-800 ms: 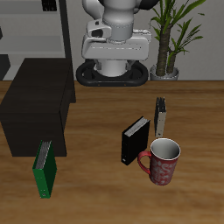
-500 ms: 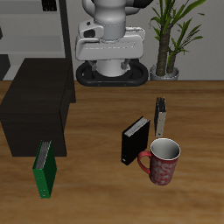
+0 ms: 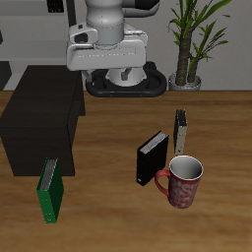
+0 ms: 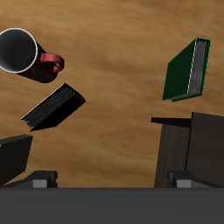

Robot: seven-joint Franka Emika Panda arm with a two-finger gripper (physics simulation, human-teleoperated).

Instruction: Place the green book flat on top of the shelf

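The green book (image 3: 48, 189) stands upright on the table near the front edge, just in front of the shelf (image 3: 44, 113), a large matte-black box with a bare flat top. In the wrist view the green book (image 4: 188, 70) shows its cover and pale page edge, with the shelf (image 4: 197, 144) beside it. My gripper (image 3: 106, 61) hangs high over the back of the table, beside the shelf's far corner and far from the book. Its fingers (image 4: 42, 178) stand wide apart with nothing between them; the gripper (image 4: 112, 179) is open.
A black book (image 3: 153, 157) stands mid-table, also in the wrist view (image 4: 52, 107). A thin grey-white book (image 3: 180, 130) stands behind a red mug (image 3: 183, 182); the mug shows in the wrist view too (image 4: 22, 52). A potted plant (image 3: 192, 39) and grey shelving (image 3: 30, 30) are at the back.
The arm has swung sideways toward the shelf's side of the table. The books, the mug and the shelf have not moved.
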